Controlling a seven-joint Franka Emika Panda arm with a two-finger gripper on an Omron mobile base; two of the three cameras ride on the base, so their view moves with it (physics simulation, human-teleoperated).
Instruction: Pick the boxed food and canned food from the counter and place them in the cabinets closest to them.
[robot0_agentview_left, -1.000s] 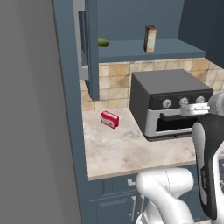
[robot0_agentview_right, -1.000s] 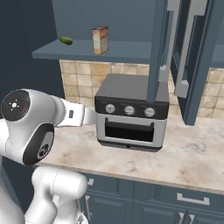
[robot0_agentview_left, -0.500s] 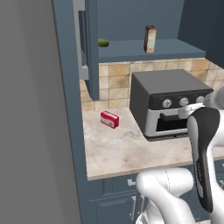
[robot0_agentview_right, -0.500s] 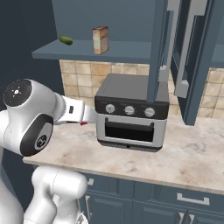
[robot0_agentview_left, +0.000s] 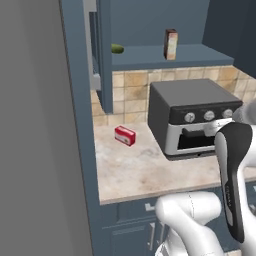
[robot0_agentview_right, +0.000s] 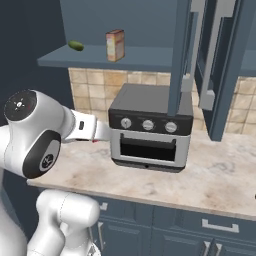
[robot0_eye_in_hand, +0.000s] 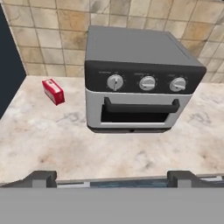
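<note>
The boxed food (robot0_agentview_left: 170, 44) (robot0_agentview_right: 115, 45), a slim tan carton, stands upright on the blue shelf of the open cabinets (robot0_agentview_left: 165, 56) (robot0_agentview_right: 100, 59), above the toaster oven. The canned food is out of view. My gripper (robot0_eye_in_hand: 113, 179) is open with nothing between its fingertips (robot0_eye_in_hand: 43, 177). It hovers over the front edge of the beige counter (robot0_eye_in_hand: 52, 140) (robot0_agentview_left: 140, 170) (robot0_agentview_right: 210, 185) and faces the oven from some way off. The carton is far above it.
A grey toaster oven (robot0_agentview_left: 192, 120) (robot0_agentview_right: 150, 130) (robot0_eye_in_hand: 140, 83) stands on the counter against the tiled wall. A small flat red box (robot0_agentview_left: 125, 135) (robot0_eye_in_hand: 54, 91) lies left of it. A green item (robot0_agentview_left: 117, 48) (robot0_agentview_right: 76, 45) rests on the shelf. Open cabinet doors (robot0_agentview_right: 180, 55) (robot0_agentview_left: 105, 55) hang overhead.
My arm's forearm has swung upward and a little inward. The carton, the red box and the oven have stayed where they were. The gripper stays open.
</note>
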